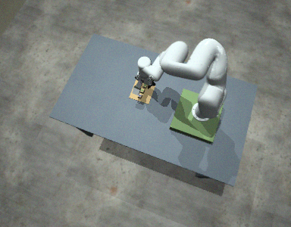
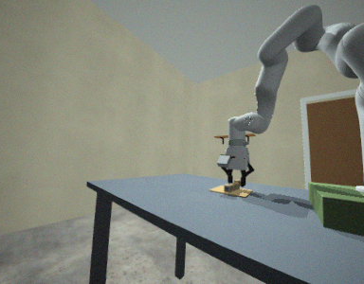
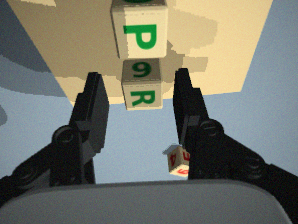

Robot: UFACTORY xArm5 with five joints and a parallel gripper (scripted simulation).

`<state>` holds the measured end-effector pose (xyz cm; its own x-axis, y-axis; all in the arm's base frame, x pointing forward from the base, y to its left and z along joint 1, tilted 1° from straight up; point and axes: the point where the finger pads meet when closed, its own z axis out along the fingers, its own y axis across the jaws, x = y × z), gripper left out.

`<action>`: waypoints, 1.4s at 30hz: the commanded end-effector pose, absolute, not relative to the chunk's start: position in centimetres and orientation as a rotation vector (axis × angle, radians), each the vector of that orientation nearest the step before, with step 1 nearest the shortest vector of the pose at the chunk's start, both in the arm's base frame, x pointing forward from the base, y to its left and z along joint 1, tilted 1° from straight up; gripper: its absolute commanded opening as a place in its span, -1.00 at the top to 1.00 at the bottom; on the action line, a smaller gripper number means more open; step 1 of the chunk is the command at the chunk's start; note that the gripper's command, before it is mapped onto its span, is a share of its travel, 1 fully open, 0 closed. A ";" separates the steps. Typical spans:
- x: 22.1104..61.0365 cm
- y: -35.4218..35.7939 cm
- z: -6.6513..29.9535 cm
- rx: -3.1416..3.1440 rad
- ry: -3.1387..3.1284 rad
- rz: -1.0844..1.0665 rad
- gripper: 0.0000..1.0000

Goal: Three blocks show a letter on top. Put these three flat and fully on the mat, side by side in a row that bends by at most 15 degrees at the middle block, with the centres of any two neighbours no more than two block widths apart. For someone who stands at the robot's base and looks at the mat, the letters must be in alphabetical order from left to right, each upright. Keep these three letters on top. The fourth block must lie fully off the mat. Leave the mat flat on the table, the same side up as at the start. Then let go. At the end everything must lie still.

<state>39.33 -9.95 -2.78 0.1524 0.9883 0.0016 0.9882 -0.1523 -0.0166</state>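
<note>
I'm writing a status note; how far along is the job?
Three blocks stand in a row on the mat: the R block, the P block and a third, its letter unseen. The red-marked block lies off it. The open gripper holds nothing. Left, probably: checking R's edge overhang, then backing away.

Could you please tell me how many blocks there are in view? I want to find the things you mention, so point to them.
4. Three stand in a row on the mat point(image 1: 150, 97) point(image 2: 217, 190) point(image 3: 230, 55): the R block point(image 1: 145, 86) point(image 2: 237, 183) point(image 3: 143, 99), the P block point(image 1: 142, 91) point(image 2: 233, 186) point(image 3: 140, 36) and an end block point(image 1: 140, 96) point(image 2: 227, 188). A red-marked block point(image 3: 178, 162) lies off it, seen only by the wrist camera.
</note>
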 end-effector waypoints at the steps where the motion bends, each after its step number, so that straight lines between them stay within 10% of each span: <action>1: 39.5 -10.0 -3.4 -2.377 -2.038 0.012 -0.04; 42: 39.5 -10.0 -3.9 -2.377 -2.038 0.012 -0.04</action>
<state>39.33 -9.95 -3.97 0.1524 0.9883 0.0015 0.9882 -0.1523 -0.0162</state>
